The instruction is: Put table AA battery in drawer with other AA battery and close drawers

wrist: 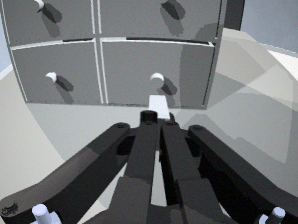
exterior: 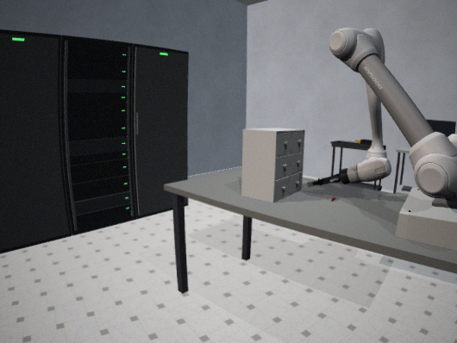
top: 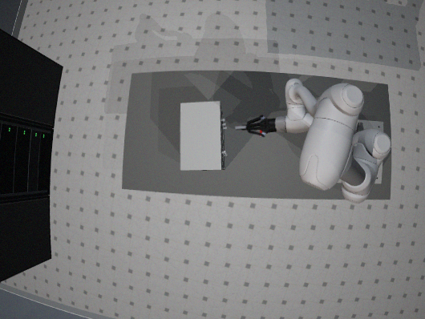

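Black and clenched on nothing, the two-fingered tool (wrist: 157,119) lies low over the grey table (exterior: 345,220), its fingertips pressed together. In the wrist view they point at 12 o'clock toward the front of the small pale-grey chest of drawers (wrist: 160,36), just short of the round white knob (wrist: 156,79) on the lower right drawer seen there, with a gap of table between tips and chest front. The drawer fronts in view all sit flush with one another.

From above, the tool (top: 245,127) stands at 3 o'clock of the chest (top: 200,135), near it but apart, level with the upper part of the chest's front edge. The white jointed arm (top: 329,140) stretches on toward 3 o'clock to its pale base block (exterior: 424,224) at the table's end.

In the exterior view a small red cylinder, the loose AA battery (exterior: 333,198), lies on the table at roughly 6 o'clock of the tool (exterior: 316,182), well apart from the chest (exterior: 263,165). A tall black server cabinet with green lights (exterior: 95,129) stands against the wall, well away from the table.
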Tool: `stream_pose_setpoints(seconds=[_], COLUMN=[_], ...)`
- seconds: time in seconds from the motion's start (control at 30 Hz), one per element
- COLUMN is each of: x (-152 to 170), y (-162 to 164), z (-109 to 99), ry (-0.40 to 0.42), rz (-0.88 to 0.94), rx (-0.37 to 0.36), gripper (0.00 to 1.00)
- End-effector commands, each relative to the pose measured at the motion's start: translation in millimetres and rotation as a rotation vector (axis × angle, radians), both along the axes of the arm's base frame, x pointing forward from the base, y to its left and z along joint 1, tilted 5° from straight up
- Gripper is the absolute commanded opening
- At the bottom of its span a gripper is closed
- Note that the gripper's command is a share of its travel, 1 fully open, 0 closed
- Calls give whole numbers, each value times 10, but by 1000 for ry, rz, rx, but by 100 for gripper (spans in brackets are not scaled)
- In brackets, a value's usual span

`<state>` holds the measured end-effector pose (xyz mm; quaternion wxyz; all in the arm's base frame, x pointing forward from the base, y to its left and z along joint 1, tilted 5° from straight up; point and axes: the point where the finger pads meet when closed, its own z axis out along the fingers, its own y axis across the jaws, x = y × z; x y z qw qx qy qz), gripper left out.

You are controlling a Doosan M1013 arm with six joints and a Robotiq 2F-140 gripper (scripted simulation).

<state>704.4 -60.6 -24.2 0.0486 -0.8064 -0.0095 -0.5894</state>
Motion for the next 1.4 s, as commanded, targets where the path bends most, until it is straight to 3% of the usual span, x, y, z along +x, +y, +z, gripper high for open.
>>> stream_pose_setpoints(seconds=[0.0, 0.17, 0.23, 0.43, 0.93, 1.13, 1.3, 1.37], x=[-38, -273, -273, -510, -552, -620, -719, -719], y=[-7, -52, -52, -97, -101, -110, -121, -121], z=[66, 474, 474, 885, 938, 999, 1087, 1087], ry=[0, 0, 0, 0, 30, 108, 222, 222], rz=[0, 0, 0, 0, 3, 8, 16, 16], rx=[0, 0, 0, 0, -2, -7, -15, -15], gripper=[0, 0, 0, 0, 0, 0, 0, 0])
